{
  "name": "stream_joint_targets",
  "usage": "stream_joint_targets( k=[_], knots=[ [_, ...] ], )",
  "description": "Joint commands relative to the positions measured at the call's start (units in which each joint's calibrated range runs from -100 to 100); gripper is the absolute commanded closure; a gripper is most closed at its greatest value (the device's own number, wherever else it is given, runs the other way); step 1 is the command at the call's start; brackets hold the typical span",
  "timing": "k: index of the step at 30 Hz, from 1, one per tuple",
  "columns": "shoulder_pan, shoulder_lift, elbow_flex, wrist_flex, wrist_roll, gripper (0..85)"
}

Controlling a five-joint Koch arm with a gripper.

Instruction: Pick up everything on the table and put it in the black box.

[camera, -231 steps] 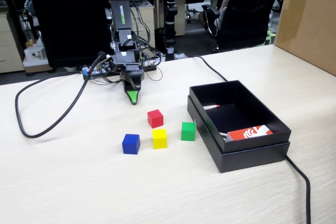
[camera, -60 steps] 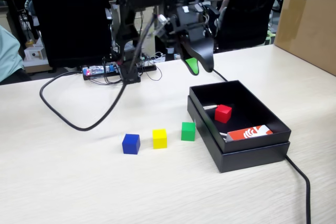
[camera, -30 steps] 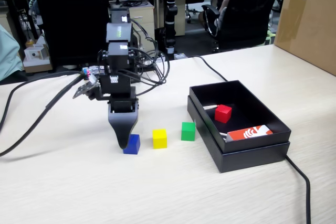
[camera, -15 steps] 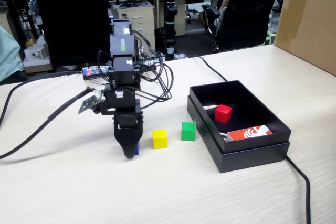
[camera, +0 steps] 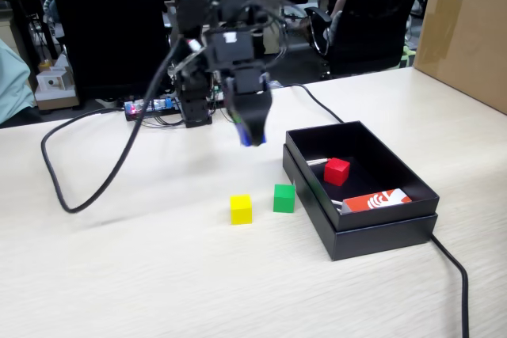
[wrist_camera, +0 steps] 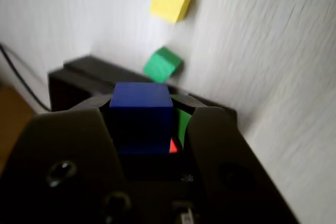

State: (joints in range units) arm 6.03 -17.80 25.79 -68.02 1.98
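**A:** Status on clearing the table (camera: pixel 119 275)?

**B:** Roughly halfway, by the look of it. Red cube (camera: pixel 337 171) already down inside the black box (camera: pixel 372 235), next to an orange-and-white card (camera: pixel 379 200). Blue cube (wrist_camera: pixel 140 115) off the tabletop, up in the gripper (wrist_camera: pixel 152 129). Yellow cube (camera: pixel 241 209) and green cube (camera: pixel 283 198) left on the laminate, side by side, green just beside the box's near-left wall in the fixed view.

**A:** Gripper position?

**B:** Raised in the air, above the tabletop, just left of the box's far corner in the fixed view (camera: pixel 252 134). Not over the opening yet, as far as can be judged. Wrist view blurred, so probably mid-swing.

**A:** Fingers?

**B:** Clamped on the blue cube. Wrist view: cube wedged between the two dark jaws, touching both, top face and front face exposed. Opening no wider than the cube itself. Sliver of blue visible at the tip in the fixed view too.

**A:** Grip solid?

**B:** Looks square, cube level, not tilted. No sign of slipping, though hard to confirm with the blur.

**A:** Remaining?

**B:** Drop blue in the box, then fetch yellow and green. Two more full pick-and-place rounds after this one.
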Motion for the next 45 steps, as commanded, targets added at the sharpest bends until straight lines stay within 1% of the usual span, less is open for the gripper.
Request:
stream_joint_targets(
  k=[1, 6, 7, 11, 18, 19, 20, 21, 22, 25, 26, 28, 33, 37, 42, 43, 45],
  knots=[
    [4.35, -3.49, 2.23, -0.19, 1.07, 75.9],
    [8.74, 8.1, 3.32, -0.19, 2.39, 75.8],
    [9.67, 12.46, 4.86, -0.19, 3.27, 75.7],
    [10.55, 22.79, 9.93, -0.19, 4.54, 75.7],
    [11.23, 33.12, 18.27, -0.88, 5.86, 75.5],
    [11.77, 35.3, 19.91, -0.79, 6.69, 74.5],
    [11.82, 35.41, 19.91, -0.79, 6.79, 72.2],
    [11.97, 35.76, 19.63, -0.79, 6.89, 63.4],
    [12.01, 36.22, 19.45, -0.79, 6.94, 56.9],
    [12.01, 36.45, 18.82, -0.88, 6.94, 45.0],
    [11.92, 35.41, 18.18, -0.88, 6.94, 43.8],
    [11.23, 30.48, 16.19, -0.79, 6.84, 43.8],
    [7.13, 7.64, 7.39, -0.79, 6.25, 44.0],
    [2.69, -4.75, 2.86, -0.88, 4.15, 43.9],
    [-3.13, -7.73, -2.4, -0.79, 1.12, 43.5],
    [-4.79, -4.86, -3.85, -0.79, 0.44, 40.6],
    [-6.01, -1.31, -4.21, -0.79, 0.0, 38.8]
  ],
)
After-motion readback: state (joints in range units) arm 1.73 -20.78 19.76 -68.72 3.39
